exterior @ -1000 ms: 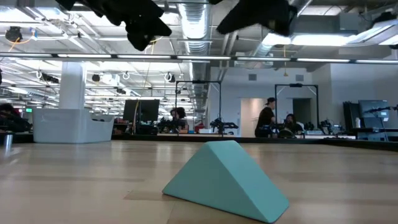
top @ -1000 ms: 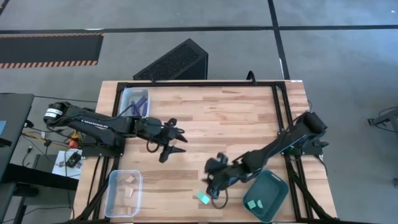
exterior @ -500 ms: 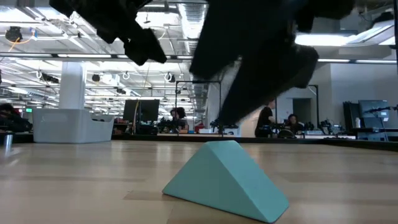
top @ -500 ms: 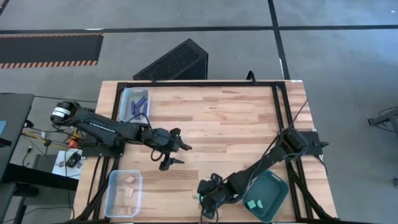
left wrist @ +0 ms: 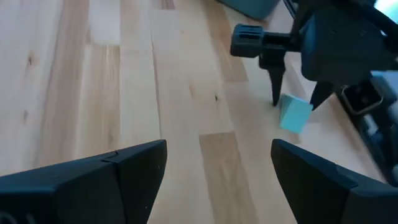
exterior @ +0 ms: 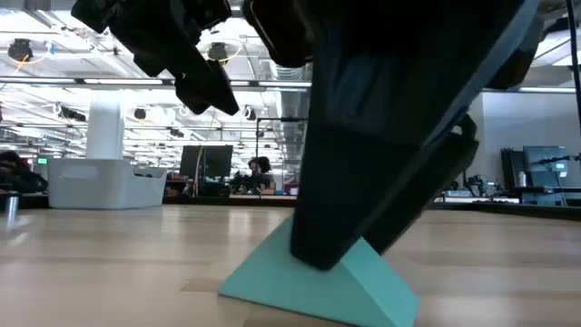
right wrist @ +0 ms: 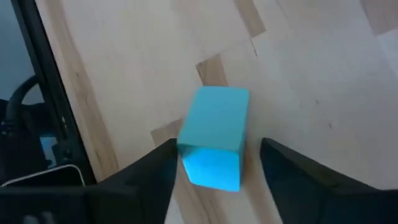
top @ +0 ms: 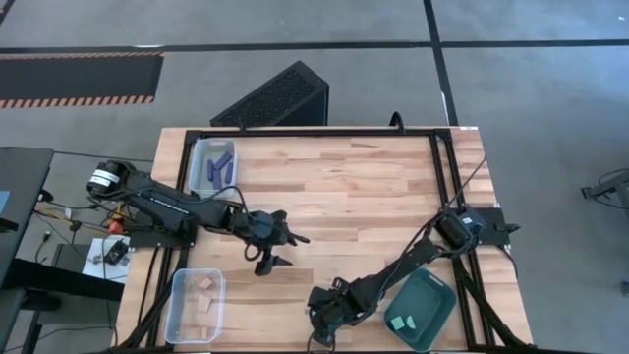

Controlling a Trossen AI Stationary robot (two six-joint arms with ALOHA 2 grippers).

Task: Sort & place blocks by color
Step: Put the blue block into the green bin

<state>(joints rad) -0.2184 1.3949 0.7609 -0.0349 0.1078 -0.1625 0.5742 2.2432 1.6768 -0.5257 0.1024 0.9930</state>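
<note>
One light teal wedge-shaped block lies flat on the wood near the table's near edge, and it also shows in the low view and the left wrist view. My right gripper is open and low over it, a finger on either side. In the high view the right gripper covers the block. My left gripper is open and hovers left of the table's middle, holding nothing. Two teal blocks rest in the dark teal tray. My right gripper comes at the teal block from above, pointing down, with one finger close against the block's side and the other finger a little apart. I cannot tell whether a finger touches it. The block lies on the table.
A clear bin at the far left corner holds dark blue-purple bars. Another clear bin at the near left corner holds pale tan pieces. The dark tray sits at the near right corner. Bare wood spans the table's middle.
My right gripper has moved toward the table's near edge and a little left, then come down around the teal block. The block's near corner has shifted slightly in the low view. My left gripper has drifted toward the near edge, still open.
</note>
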